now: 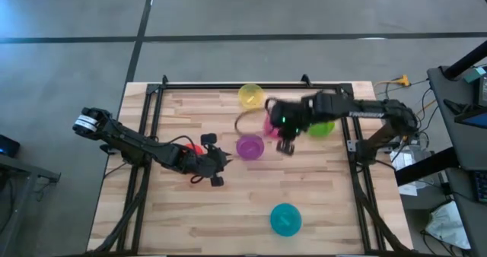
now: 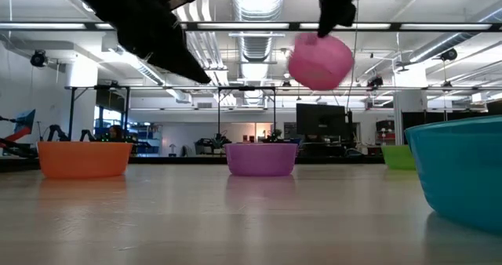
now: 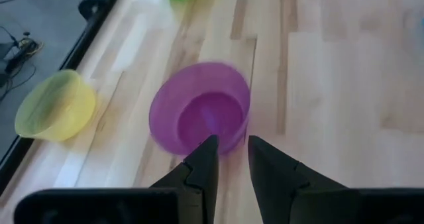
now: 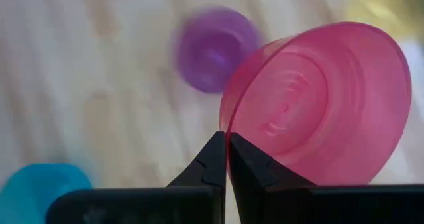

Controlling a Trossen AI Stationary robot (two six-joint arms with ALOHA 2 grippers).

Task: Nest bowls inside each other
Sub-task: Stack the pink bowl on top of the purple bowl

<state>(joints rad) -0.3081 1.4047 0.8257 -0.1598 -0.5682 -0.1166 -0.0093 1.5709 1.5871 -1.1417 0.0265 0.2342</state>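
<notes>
Pink bowl (image 4: 318,105) is pinched by its rim in the right gripper (image 4: 226,151), whose fingers are closed fully on the thin wall. In the low view the pink bowl hangs tilted in the air at upper centre of the frame, clear of the table (image 1: 228,211). In the high view the right gripper sits just right of centre, beside the purple bowl (image 1: 249,147).

Remaining bowls stand singly on the table, none nested:
- yellow bowl (image 1: 250,95), upper centre of the high view;
- green bowl (image 1: 326,128), right of centre, partly under the right arm;
- teal bowl (image 1: 285,219), lower centre;
- orange bowl (image 2: 84,158), left in the low view.

Left gripper (image 3: 230,159) hangs left of centre in the high view, fingers partly apart and holding nothing, pointed at the purple bowl.

Step in hand, as judged: carrying the first bowl to a receiving bowl, probably the purple one. The next move calls for levelling the pink bowl, opening upward, centring it over the receiver, lowering it, then releasing.
</notes>
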